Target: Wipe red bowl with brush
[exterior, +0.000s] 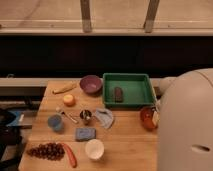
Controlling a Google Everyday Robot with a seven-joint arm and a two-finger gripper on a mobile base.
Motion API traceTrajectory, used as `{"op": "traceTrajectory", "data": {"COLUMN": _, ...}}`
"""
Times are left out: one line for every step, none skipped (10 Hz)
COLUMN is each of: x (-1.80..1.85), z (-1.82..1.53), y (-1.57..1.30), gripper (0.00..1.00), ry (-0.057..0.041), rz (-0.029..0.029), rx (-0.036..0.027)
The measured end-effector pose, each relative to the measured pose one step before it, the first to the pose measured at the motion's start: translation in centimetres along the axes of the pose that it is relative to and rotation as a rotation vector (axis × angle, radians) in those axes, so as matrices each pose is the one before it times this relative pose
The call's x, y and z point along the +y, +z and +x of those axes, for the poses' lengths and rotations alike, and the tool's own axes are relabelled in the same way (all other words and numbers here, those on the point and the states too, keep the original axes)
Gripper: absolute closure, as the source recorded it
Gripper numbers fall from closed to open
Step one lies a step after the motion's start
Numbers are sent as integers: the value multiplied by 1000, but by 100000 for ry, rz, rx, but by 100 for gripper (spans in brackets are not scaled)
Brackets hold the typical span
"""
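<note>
- The red bowl [148, 118] sits on the wooden table [125, 145] at the right, just in front of the right front corner of the green tray [135, 90].
- The robot's big white arm [185, 125] fills the whole right side of the view and covers the bowl's right rim.
- The gripper is mostly behind that white bulk. Its jaws are fully closed, but I can't tell if they have hold of anything.
- The brush is hidden too. There's a pale bit right at the bowl's right edge, but I honestly can't tell what it is.
- Inside the tray there's one small dark brown block [118, 93], lying left of centre.
- The purple bowl [90, 84] is just left of the tray, with a banana [65, 88] further left and a small orange fruit [69, 100] in front of the banana.
- In the middle of the table, a little metal cup [85, 116] has a grey cloth [104, 118] just to its right, a spoon [67, 116] to its left and a blue cup [55, 122] left of that.
- The blue sponge [85, 133] lies in front of the metal cup.
- Along the front edge are a white cup [94, 148], a red chili [71, 155] and a bunch of dark grapes [44, 151] at the left corner.
</note>
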Motion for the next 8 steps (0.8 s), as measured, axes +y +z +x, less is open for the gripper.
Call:
{"op": "traceTrajectory", "data": {"x": 349, "z": -666, "y": -216, "gripper": 100, "ry": -917, "rz": 189, "rx": -546}}
{"op": "traceTrajectory", "data": {"x": 252, "z": -293, "y": -286, "gripper": 100, "ry": -972, "rz": 271, "rx": -596}}
{"op": "traceTrajectory", "data": {"x": 314, "z": -76, "y": -214, "gripper": 100, "ry": -742, "rz": -110, "rx": -455}}
{"op": "traceTrajectory", "data": {"x": 615, "z": 31, "y": -275, "gripper": 100, "ry": -1705, "rz": -494, "rx": -1210}}
{"op": "traceTrajectory", "data": {"x": 520, "z": 773, "y": -140, "gripper": 100, "ry": -1310, "rz": -414, "rx": -215}}
{"op": "traceTrajectory", "data": {"x": 864, "z": 952, "y": -128, "gripper": 100, "ry": -1747, "rz": -551, "rx": -653}}
{"op": "traceTrajectory", "data": {"x": 947, "z": 982, "y": -84, "gripper": 100, "ry": -1539, "rz": -378, "rx": -259}}
{"op": "traceTrajectory", "data": {"x": 631, "z": 1073, "y": -17, "gripper": 100, "ry": -1151, "rz": -156, "rx": 256}}
